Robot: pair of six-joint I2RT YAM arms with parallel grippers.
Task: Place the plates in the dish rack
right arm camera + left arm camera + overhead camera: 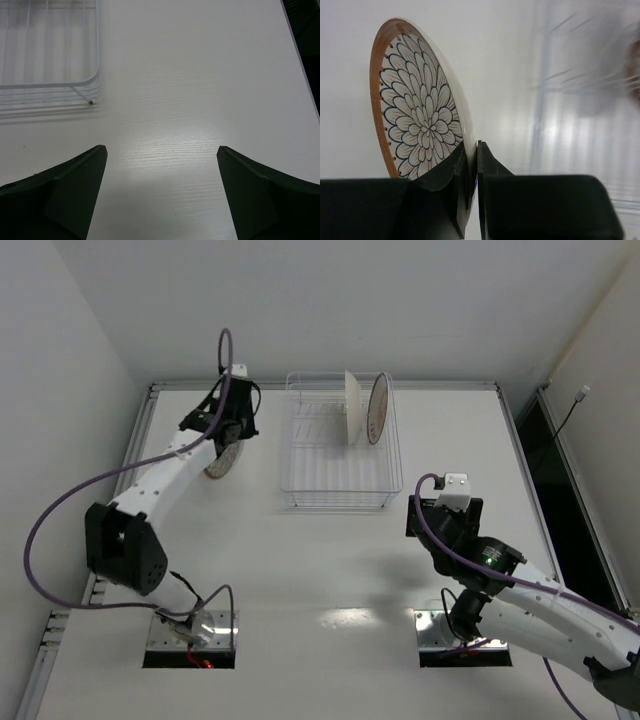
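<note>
three plates show in all, on one white table [330,570] that carries everything. the dish rack [333,506] sits at the table's far middle. two plates stand upright on edge in its far right part, just beside each other: one [352,408] looks pale, the other [378,408] shows a brown rim. the third plate [417,120], brown-orange at the rim with a dark petal pattern on its white face, is left of the rack and apart from it. whether it touches the table cannot be told. the left end effector [472,165] pinches the third plate's rim, fingers pressed against both sides. the right end effector [161,150] hovers over bare table near the rack's near right corner, fingers spread wide, holding nothing.
</note>
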